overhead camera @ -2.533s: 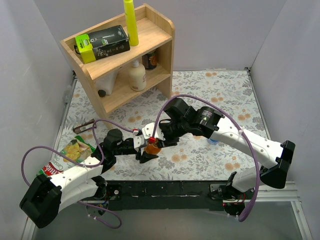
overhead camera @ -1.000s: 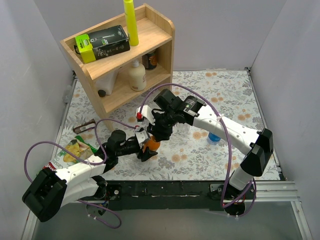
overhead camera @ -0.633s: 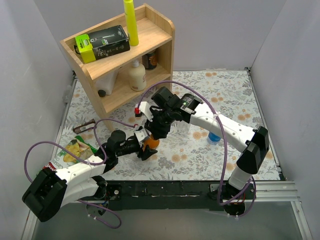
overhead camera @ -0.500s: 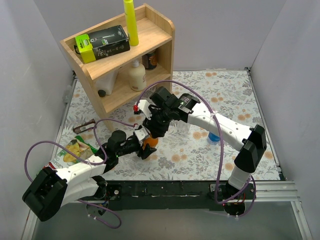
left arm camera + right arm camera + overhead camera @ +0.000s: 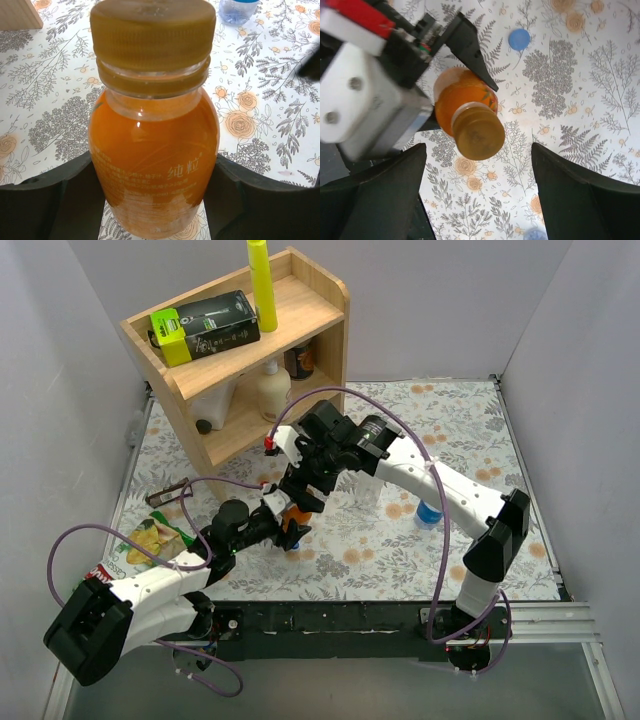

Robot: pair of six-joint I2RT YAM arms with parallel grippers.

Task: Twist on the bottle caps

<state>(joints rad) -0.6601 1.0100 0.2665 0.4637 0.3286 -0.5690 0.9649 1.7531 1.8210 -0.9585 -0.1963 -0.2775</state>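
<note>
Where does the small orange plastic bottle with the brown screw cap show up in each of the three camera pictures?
Top external: the small orange plastic bottle sits slightly left of and below centre.
Left wrist: it fills the middle, upright, with its brown screw cap at the top.
Right wrist: it lies centre-left, seen from above, with the cap nearest the camera.
Shared landmark: the floral table cover lies under it in all three.

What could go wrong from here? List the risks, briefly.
The right gripper stands open around the orange-brown cap; pulling away sideways could clip it and tilt the orange bottle in the left gripper.
How tight that cap sits cannot be seen; it may be only partly threaded.
The loose blue cap on the cloth could get swept away.
</note>
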